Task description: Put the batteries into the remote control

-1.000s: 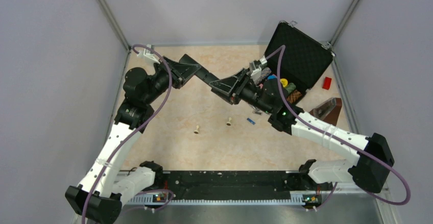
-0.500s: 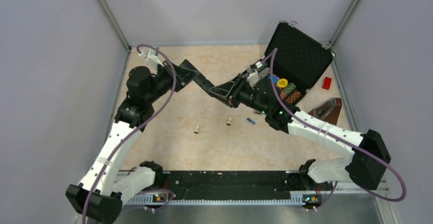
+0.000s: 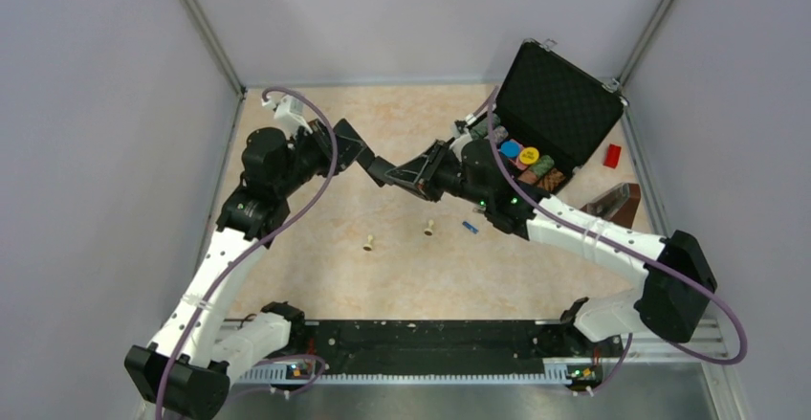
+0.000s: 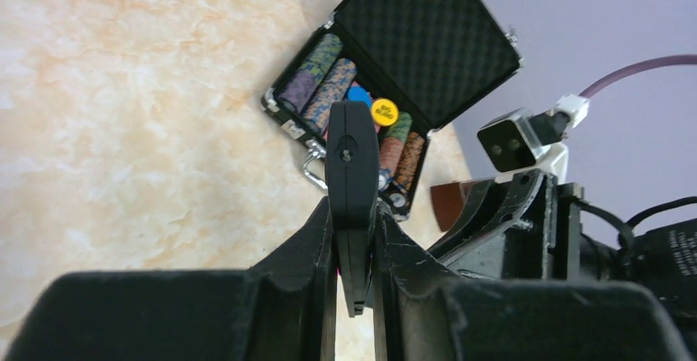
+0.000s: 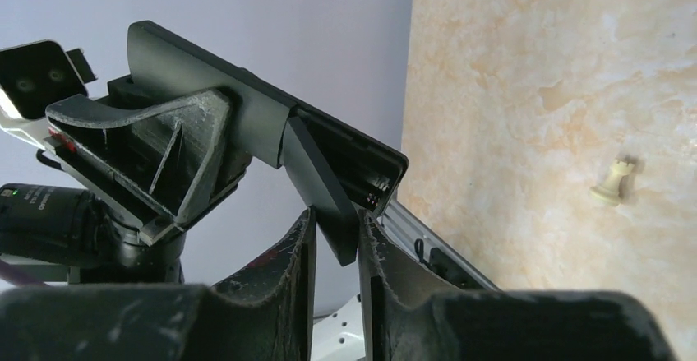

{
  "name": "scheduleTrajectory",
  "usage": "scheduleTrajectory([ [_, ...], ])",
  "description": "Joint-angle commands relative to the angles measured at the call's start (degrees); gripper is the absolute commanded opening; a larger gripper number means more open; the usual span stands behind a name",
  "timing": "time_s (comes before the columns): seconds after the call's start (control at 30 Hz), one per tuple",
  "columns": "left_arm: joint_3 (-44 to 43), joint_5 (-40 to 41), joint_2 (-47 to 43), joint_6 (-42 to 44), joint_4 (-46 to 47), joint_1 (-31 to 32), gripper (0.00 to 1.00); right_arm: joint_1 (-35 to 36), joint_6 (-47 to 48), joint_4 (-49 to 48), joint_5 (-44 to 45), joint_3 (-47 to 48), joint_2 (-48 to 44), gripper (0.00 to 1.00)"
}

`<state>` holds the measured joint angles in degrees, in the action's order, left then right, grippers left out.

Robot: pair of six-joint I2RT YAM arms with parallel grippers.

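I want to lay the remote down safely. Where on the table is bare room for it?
Two patches look free: the near strip between the pegs and the black base rail, and the far strip of table along the back wall, left of the chip case. The right side is crowded: case, red block, brown object, battery.

My left claw (image 4: 353, 213) and right claw (image 5: 335, 221): matte black printed fingers (image 5: 292, 262), scuffed pale along the edges and braced by triangular struts (image 5: 156, 159). Just behind each claw sits a white camera block (image 4: 516, 135) with two dark lenses, fed by a purple cable (image 4: 633, 71). Farther back, black motor joints (image 3: 271, 157) alternate with white arm shells (image 3: 222, 269), down to a black base rail (image 3: 421, 345). A green light (image 5: 14, 192) glows on the motor behind my left claw.
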<state>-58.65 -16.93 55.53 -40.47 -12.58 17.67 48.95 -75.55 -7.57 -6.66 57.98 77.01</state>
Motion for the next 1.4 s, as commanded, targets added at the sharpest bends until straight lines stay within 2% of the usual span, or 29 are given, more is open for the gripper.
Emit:
scheduleTrajectory([
  [0.0,1.3,1.0,-2.5,5.2,2.1,0.2,0.00,-0.8,2.5,2.7,1.0,1.5,2.4,0.00],
  [0.13,2.3,4.4,-2.7,7.6,-0.2,0.1,0.00,-0.9,3.8,-0.8,2.0,0.7,2.3,0.00],
  [0.2,2.8,7.9,-2.9,8.7,-2.2,0.1,0.00,-0.9,5.9,0.7,4.2,1.2,2.0,0.00],
  [0.3,3.7,19.4,-3.1,8.6,-7.6,0.1,0.00,-1.0,9.8,5.1,8.8,2.4,1.9,0.00],
  [0.43,6.3,25.6,-3.9,8.4,-9.9,0.2,0.00,-1.4,12.9,9.8,14.4,0.8,2.3,0.00],
  [0.67,8.9,21.3,-4.4,8.3,-7.3,0.2,0.00,-3.7,16.0,10.7,17.5,-1.4,7.9,0.00],
  [0.83,8.1,18.7,-4.1,8.4,-6.6,0.2,0.00,-4.0,15.2,3.3,7.8,1.7,17.7,0.00],
  [0.97,6.1,27.9,-4.5,6.8,-12.4,0.2,0.00,-3.9,12.6,-0.2,-0.4,5.1,26.7,0.00],
  [1.1,6.1,26.8,-5.6,7.9,-12.8,0.1,0.00,-3.7,12.5,-1.5,-3.4,7.5,31.0,0.00],
  [1.23,6.6,23.5,-5.9,6.8,-12.6,0.2,0.00,-3.7,12.4,0.8,-2.0,7.7,32.3,0.01],
  [1.27,6.7,22.6,-5.8,6.5,-12.7,0.1,0.00,-3.7,12.4,1.8,-1.3,7.5,32.1,0.03],
  [1.37,7.0,20.1,-5.4,6.1,-11.9,0.2,0.00,-3.7,13.0,5.4,2.1,6.0,30.1,0.22],
])
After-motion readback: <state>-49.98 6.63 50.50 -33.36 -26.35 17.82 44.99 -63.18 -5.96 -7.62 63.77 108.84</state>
